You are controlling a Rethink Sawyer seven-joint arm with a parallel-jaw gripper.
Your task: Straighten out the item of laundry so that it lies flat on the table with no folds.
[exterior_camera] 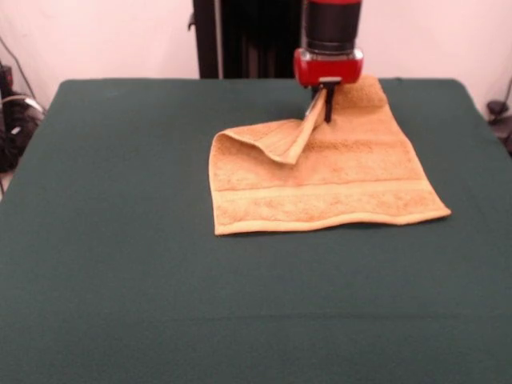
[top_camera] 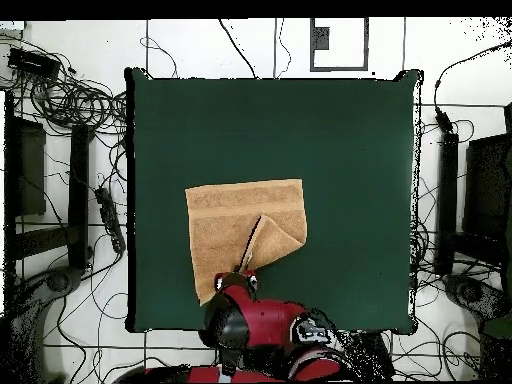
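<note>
The orange-tan towel (exterior_camera: 336, 176) lies on the dark green table (exterior_camera: 160, 280), right of centre and toward the robot's side. Most of it is flat, with a woven band along the near edge. Its far-left corner is folded over onto the middle and lifted. My gripper (exterior_camera: 320, 108) comes down from above, shut on that lifted corner, holding it a little above the cloth. In the overhead view the towel (top_camera: 225, 215) shows the fold as a narrow flap running to the gripper (top_camera: 243, 268), near the table's (top_camera: 350, 150) bottom edge.
Black stands and tangled cables (top_camera: 70, 100) lie on the floor around the table. The robot's dark pedestal (exterior_camera: 248, 36) stands behind the table's far edge.
</note>
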